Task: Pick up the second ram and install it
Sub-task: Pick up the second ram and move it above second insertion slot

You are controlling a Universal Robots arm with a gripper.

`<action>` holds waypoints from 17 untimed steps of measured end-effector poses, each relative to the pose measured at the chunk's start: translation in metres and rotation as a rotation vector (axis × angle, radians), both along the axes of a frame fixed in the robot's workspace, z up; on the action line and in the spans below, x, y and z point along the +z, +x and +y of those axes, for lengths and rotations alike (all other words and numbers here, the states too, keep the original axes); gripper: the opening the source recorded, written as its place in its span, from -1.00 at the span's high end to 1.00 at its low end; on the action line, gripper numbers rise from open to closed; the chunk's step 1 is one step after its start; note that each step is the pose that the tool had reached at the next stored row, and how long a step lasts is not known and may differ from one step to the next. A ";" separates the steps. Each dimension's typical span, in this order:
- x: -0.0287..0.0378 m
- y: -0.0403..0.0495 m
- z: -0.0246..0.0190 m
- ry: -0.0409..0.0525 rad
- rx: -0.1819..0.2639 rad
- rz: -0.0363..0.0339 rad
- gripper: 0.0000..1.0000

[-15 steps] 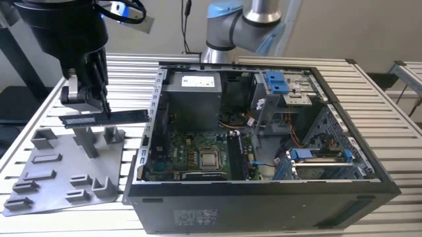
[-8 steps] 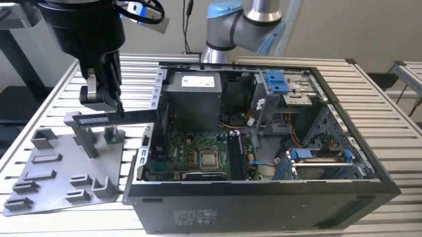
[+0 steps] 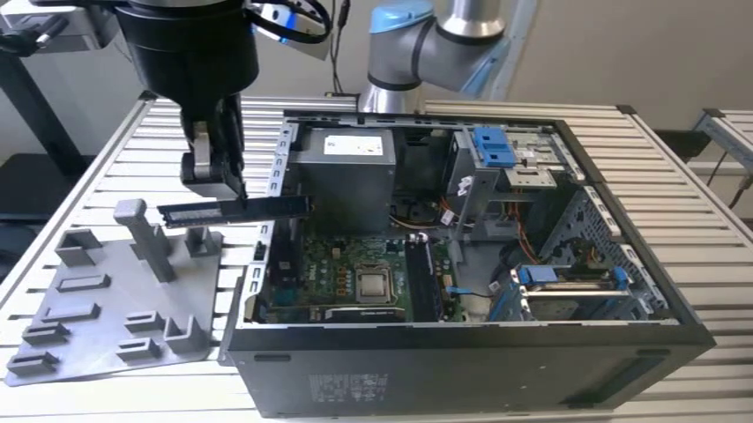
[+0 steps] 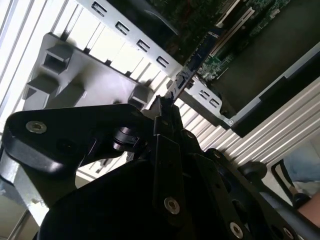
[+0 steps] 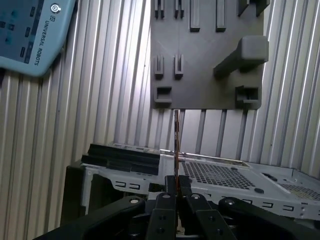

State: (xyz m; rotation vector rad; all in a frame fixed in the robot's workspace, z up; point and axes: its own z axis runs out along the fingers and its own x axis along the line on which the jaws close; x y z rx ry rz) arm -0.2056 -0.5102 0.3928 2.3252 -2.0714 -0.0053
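Note:
The second ram (image 3: 264,207) is a long, thin dark stick held level in the air, over the gap between the gray tray (image 3: 100,304) and the open computer case (image 3: 471,344). My gripper (image 3: 226,196) is shut on it from above, gripping near the middle. One end of the stick reaches past the case's side wall. In the first wrist view the ram (image 5: 176,142) appears edge-on, rising from between my fingers (image 5: 165,200) toward the tray (image 5: 200,75). In the second wrist view the ram (image 4: 192,67) points from the gripper (image 4: 164,106) toward the motherboard.
The case lies open with its motherboard (image 3: 341,264), CPU socket (image 3: 374,284), power supply (image 3: 344,176) and blue drive brackets (image 3: 495,148). The tray carries raised gray blocks and posts (image 3: 151,238). A teach pendant (image 5: 30,35) lies on the slatted table (image 3: 118,150).

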 end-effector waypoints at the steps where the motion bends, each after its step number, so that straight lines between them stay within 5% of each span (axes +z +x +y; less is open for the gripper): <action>1: 0.0000 0.0030 0.0001 -0.0002 0.000 -0.0001 0.72; 17: 0.0000 0.0512 0.0021 -0.0046 0.000 0.0000 0.72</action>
